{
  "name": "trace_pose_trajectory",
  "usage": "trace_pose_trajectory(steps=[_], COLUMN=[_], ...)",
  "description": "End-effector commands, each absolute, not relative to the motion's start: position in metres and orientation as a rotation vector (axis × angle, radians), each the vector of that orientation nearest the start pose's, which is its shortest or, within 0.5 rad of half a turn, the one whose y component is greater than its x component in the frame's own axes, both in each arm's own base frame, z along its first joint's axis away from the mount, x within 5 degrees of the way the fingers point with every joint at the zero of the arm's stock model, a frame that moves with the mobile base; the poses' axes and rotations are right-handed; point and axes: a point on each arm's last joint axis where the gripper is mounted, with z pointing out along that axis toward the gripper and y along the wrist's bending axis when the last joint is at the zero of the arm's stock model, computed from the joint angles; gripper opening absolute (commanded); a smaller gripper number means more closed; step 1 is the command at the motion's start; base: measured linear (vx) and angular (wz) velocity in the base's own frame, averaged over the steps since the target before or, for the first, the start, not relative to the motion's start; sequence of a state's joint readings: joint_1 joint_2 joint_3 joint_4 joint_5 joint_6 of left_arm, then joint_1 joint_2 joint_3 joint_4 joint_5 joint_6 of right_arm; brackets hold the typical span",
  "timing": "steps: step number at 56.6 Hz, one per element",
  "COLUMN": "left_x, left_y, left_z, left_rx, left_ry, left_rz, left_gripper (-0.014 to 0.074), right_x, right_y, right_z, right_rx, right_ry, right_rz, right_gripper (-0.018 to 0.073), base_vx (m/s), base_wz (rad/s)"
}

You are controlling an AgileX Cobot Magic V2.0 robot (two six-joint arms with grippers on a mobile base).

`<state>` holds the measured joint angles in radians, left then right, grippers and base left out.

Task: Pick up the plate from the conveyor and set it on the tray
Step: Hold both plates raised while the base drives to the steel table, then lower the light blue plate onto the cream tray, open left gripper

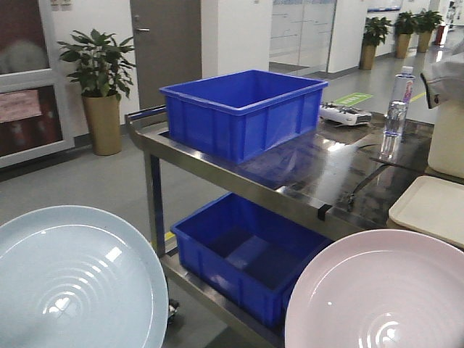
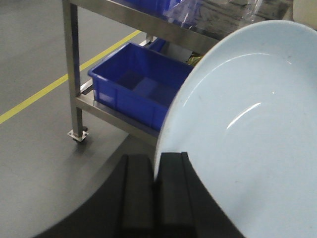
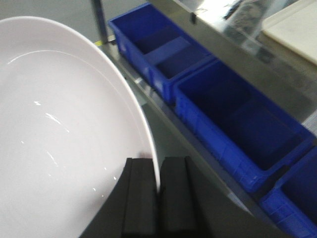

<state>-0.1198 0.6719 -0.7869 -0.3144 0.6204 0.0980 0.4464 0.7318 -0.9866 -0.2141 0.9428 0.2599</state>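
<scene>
- The plate (image 1: 377, 290), pale pink, fills the lower right of the front view. It is held up off any surface with its hollow face turned toward the camera.
- In the right wrist view the plate takes up the left half of the frame. Its rim runs down into the narrow slit between the two black pads (image 3: 141, 198). The right jaws are closed nearly to touching and pinch that rim.
- The tray (image 1: 431, 210), cream-beige, lies flat on the steel tabletop (image 1: 326, 174) at the right edge of the front view. It sits just above the plate in the frame and has nothing on it.
- A pale blue plate (image 1: 72, 283) fills the lower left of the front view, also lifted and facing the camera.
- In the left wrist view the left jaws are likewise closed tight on the pale blue plate's rim at bottom centre.
- A blue bin (image 1: 243, 109) stands on the tabletop at upper centre.
- A second blue bin (image 1: 239, 254) sits on the shelf below it.
- A clear bottle (image 1: 398, 101) stands upright at the upper right.
</scene>
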Motion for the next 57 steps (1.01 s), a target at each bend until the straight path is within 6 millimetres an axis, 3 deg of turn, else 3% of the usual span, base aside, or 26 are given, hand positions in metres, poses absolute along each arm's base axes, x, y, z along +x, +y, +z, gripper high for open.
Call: trace_pose_trajectory(steps=[1,30,57], left_x=[0.1249,0.1249,0.1249], left_y=[-0.0308,-0.0308,-0.0308], left_z=[0.3835,0.3835,0.3835], left_rx=[0.05,0.05,0.05], left_ry=[1.862,1.862,1.862], left_rz=[-0.379,-0.379,-0.379], left_gripper=[-0.0006,-0.0006,-0.0006], right_x=[0.1157,0.1157,0.1157], right_y=[0.0369,0.037,0.037], right_z=[0.4099,0.41,0.41], right_rx=[-0.232,-0.232,-0.232], right_ry=[2.032,2.031,2.032], right_rz=[0.16,0.161,0.161], right_gripper=[-0.0009,-0.0009,-0.0009], base_vx=[0.44,0.42,0.31], base_wz=[-0.4,-0.41,-0.67])
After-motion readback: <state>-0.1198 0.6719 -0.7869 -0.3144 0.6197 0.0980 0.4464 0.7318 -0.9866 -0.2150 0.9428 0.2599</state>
